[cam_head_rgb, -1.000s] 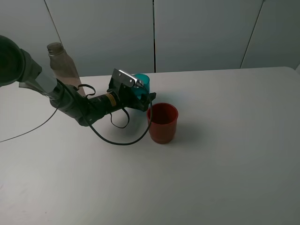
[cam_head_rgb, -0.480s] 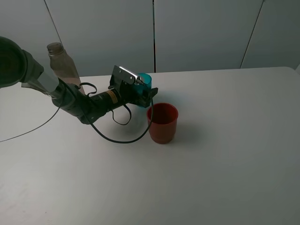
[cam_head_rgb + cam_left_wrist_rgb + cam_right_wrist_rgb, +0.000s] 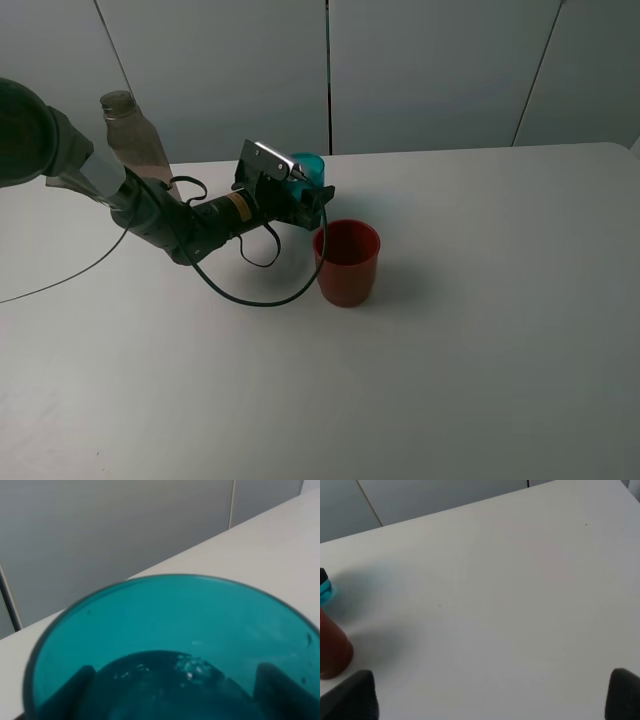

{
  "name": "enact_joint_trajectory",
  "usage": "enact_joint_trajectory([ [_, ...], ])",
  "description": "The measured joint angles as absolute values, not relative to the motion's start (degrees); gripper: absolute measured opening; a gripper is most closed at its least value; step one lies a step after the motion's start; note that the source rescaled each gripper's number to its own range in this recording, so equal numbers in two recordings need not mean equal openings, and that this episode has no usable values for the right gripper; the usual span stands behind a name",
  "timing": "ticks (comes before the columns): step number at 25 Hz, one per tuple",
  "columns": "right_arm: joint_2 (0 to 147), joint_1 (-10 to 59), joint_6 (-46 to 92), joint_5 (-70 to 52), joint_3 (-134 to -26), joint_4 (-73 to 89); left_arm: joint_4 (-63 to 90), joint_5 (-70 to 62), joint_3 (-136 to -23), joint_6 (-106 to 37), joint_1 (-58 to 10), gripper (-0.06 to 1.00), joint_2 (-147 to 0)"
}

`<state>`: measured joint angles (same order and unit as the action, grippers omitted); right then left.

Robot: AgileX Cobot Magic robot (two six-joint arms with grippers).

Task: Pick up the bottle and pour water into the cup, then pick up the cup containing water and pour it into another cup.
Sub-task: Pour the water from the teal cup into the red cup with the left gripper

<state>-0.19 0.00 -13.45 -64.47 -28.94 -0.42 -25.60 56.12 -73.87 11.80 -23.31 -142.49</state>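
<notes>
My left gripper (image 3: 306,196) is shut on the teal cup (image 3: 311,166) and holds it a little above the table, just behind and left of the red cup (image 3: 347,262). In the left wrist view the teal cup (image 3: 170,625) fills the frame with water in its bottom, and my dark fingers (image 3: 75,690) show through its wall on both sides. The smoky bottle (image 3: 130,135) stands upright at the back left, behind my left arm. My right gripper (image 3: 487,697) is open and empty over bare table; the red cup (image 3: 332,647) sits at that view's edge.
The white table (image 3: 480,330) reaches to a grey panelled wall at the back. A black cable (image 3: 250,295) loops from my left arm down left of the red cup and back up to my left gripper.
My left gripper has lifted the teal cup slightly and shifted it a little toward the red cup. The bottle and red cup have not moved.
</notes>
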Motion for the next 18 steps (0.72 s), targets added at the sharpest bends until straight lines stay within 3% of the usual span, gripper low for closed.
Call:
enact_joint_trajectory([
  [18, -0.2, 0.0, -13.5, -64.5, -28.9, -0.4, -31.8, 52.8, -71.7, 12.4, -22.4, 0.09, -136.2],
])
